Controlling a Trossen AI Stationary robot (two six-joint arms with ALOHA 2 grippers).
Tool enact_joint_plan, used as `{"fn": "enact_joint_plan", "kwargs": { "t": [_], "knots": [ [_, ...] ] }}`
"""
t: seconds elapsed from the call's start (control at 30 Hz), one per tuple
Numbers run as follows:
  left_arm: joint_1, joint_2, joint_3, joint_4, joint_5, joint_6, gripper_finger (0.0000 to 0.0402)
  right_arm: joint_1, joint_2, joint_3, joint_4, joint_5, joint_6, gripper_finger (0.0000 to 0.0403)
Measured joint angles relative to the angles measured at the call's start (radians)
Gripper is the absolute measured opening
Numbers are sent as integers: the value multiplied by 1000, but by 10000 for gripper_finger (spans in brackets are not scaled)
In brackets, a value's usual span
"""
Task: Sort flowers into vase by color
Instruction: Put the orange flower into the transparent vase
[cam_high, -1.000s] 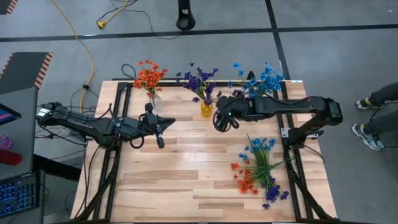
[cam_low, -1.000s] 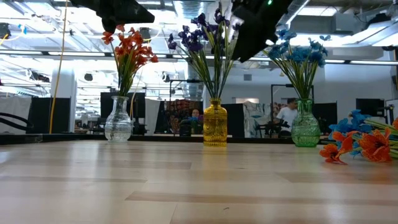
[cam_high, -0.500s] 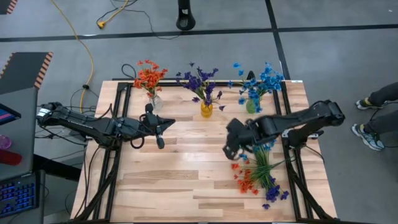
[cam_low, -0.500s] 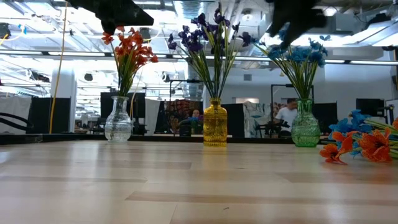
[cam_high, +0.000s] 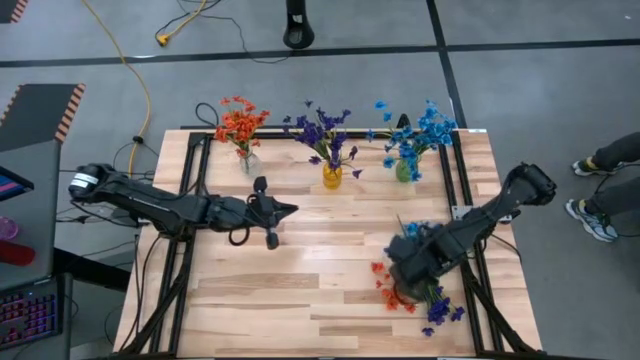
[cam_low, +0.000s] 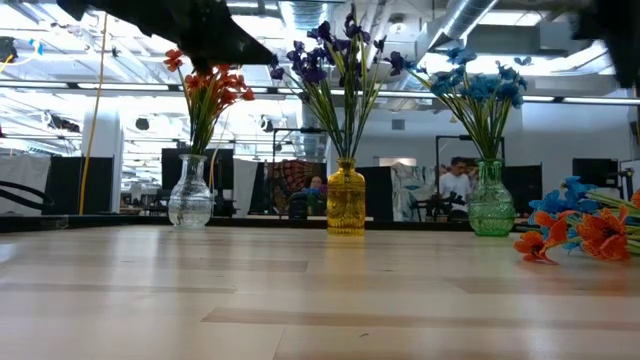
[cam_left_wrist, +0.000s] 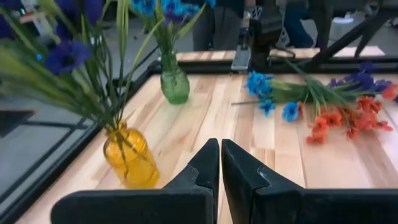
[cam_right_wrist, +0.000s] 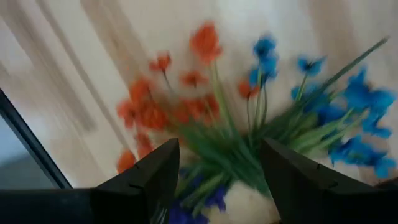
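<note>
From above, three vases stand in a row along the table's (cam_high: 300, 290) far edge: a clear vase (cam_high: 247, 162) with orange-red sprigs, a yellow vase (cam_high: 332, 177) with dark purple ones, and a green vase (cam_high: 404, 171) with blue ones. The loose flowers (cam_high: 420, 285) lie in a heap at the near right of the table, stems bunched and running roughly from the far side toward the near right, orange-red heads spilling to the left, blue at the far end, purple at the near end. The right gripper (cam_high: 405, 268) hangs directly over this heap, covering part of it, its fingers spread wide with nothing between them. The left gripper (cam_high: 275, 212) sits left of centre, in front of the yellow vase and apart from it, fingers pressed together and empty. At table height, the three vases stand upright in a line, and the heap shows only as orange and blue heads (cam_low: 580, 232) at the right edge (people sit in the room far behind). The left wrist view looks past closed fingers (cam_left_wrist: 219, 171) to the yellow and green vases and the heap lying crosswise. The right wrist view, blurred, shows spread fingers (cam_right_wrist: 155, 177) over the green stems.
</note>
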Motion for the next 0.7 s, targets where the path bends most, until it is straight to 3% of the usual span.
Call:
{"fn": "enact_joint_plan", "kwargs": {
  "t": [0.17, 0.7],
  "knots": [
    [0, 29, 0, 97, 0, 1, 4, 64, 0, -63, -3, -16, -2, 250],
    [0, 29, 0, 123, 2, -34, 5, 167, 1, -306, 62, -67, -53, 250]
  ]
}}
